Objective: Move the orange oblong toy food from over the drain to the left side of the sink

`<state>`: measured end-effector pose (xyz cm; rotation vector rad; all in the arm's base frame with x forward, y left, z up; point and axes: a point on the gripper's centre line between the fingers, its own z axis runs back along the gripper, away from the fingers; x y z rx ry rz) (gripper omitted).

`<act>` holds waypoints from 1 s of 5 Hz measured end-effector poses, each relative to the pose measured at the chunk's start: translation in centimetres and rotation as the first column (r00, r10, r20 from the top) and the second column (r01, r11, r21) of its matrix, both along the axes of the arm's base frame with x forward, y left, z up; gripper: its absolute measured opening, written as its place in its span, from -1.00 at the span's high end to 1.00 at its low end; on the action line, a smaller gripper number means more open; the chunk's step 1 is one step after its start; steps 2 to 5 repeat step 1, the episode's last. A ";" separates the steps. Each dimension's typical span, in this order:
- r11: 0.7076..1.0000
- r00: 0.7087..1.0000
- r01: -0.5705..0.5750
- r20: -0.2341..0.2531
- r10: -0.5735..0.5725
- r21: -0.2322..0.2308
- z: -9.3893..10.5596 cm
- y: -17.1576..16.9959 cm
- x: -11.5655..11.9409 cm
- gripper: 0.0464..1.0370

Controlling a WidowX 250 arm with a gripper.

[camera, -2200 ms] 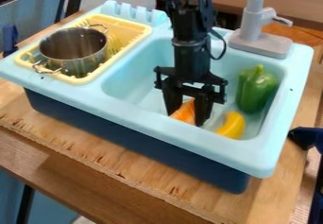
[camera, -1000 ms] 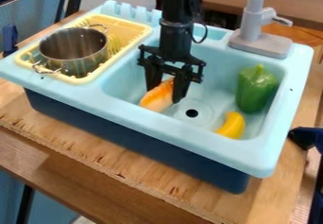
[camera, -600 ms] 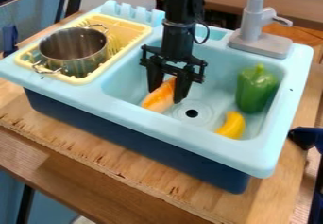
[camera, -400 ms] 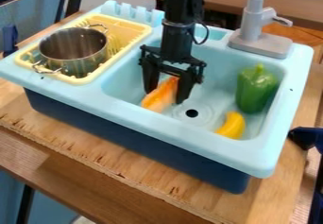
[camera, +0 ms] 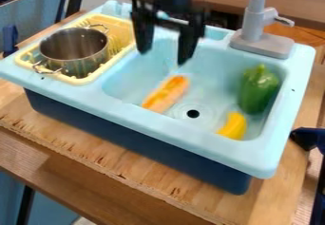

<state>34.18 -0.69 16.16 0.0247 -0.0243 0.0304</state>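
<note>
Right now, claw (camera: 164, 53): opened wide, nothing held; hung above the sink (camera: 266, 158) basin, with clear space seen between the fingers and the orange toy.
Orange toy (camera: 166, 93): laid on the basin floor, left of the drain (camera: 193, 113), slanted, with its near end close to the basin's front edge. Orange, with a paler near end; long and rounded.
Weight: judged light, likely hollow plastic or foam.
Stiffness: hard to tell by eye; probably firm, perhaps with a little give. Not judged fragile, so a moderate squeeze should be tolerated.
Slip: a smooth skin is suspected; rolling or pivoting is likely if it is pinched off-centre or near one end.
Hold point: best taken across the narrow width at mid-length, pads set along both long sides. Near end best avoided, as room there is cut by the front wall.
Banana (camera: 234, 126): placed at the basin's front right corner, right of the drain.
Pepper (camera: 257, 90): stood near the basin's right edge, stem up.
Pot (camera: 74, 51): seated in the rack (camera: 81, 81) at the sink's left edge.
Faucet (camera: 262, 41): mounted at the sink's back edge.
</note>
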 end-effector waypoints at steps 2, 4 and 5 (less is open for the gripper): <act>0.999 0.998 -0.024 0.064 0.026 -0.021 4.3 0.8 -2.9 -0.92; 0.999 0.998 -0.024 0.064 0.026 -0.021 4.3 0.8 -2.9 -0.92; 0.999 0.998 -0.024 0.064 0.026 -0.021 4.3 0.8 -2.9 -0.92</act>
